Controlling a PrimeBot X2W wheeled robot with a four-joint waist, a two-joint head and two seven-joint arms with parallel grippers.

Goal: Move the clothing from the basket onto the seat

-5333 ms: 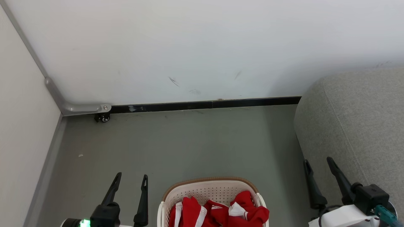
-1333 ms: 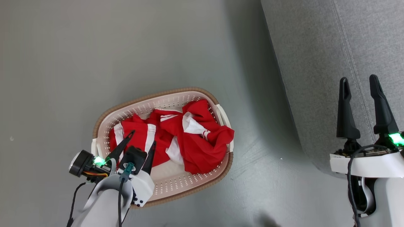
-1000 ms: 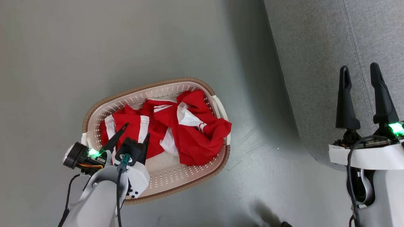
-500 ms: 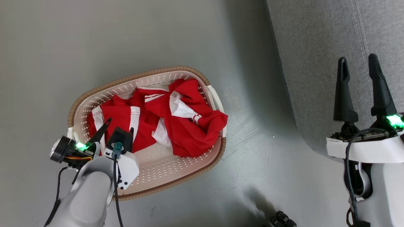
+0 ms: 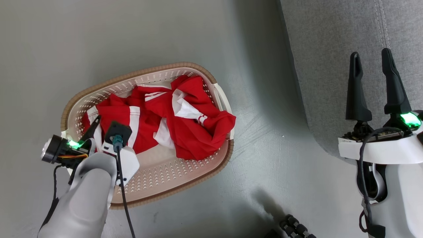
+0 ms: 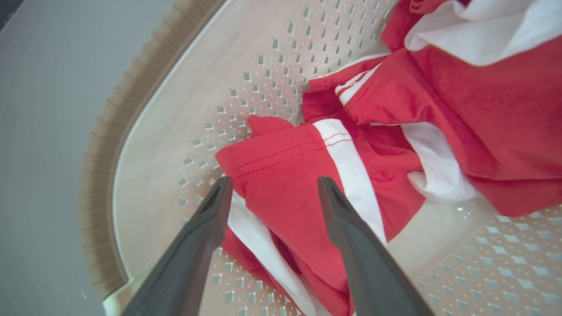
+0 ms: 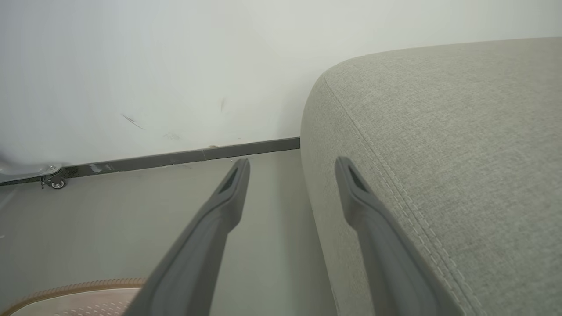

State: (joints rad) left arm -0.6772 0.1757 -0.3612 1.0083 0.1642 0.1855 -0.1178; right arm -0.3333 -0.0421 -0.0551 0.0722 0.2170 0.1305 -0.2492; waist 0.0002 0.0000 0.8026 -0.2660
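The left claw (image 6: 274, 182) hangs inside the left end of the basket (image 5: 132, 71), its two dark fingers spread wide and holding nothing. In the left wrist view the fingertips straddle a folded red corner of the clothing (image 5: 185, 132), which has a broad white stripe. Whether they touch the fabric cannot be told. The clothing lies heaped in the basket from that end to the right wall, with one fold draped over the right rim. The basket stands on the grey floor (image 5: 99, 33) near the seat (image 5: 330, 49). The right claw (image 5: 370, 53) is also wide open and empty. It hovers at the seat's rounded edge, well apart from the clothing.
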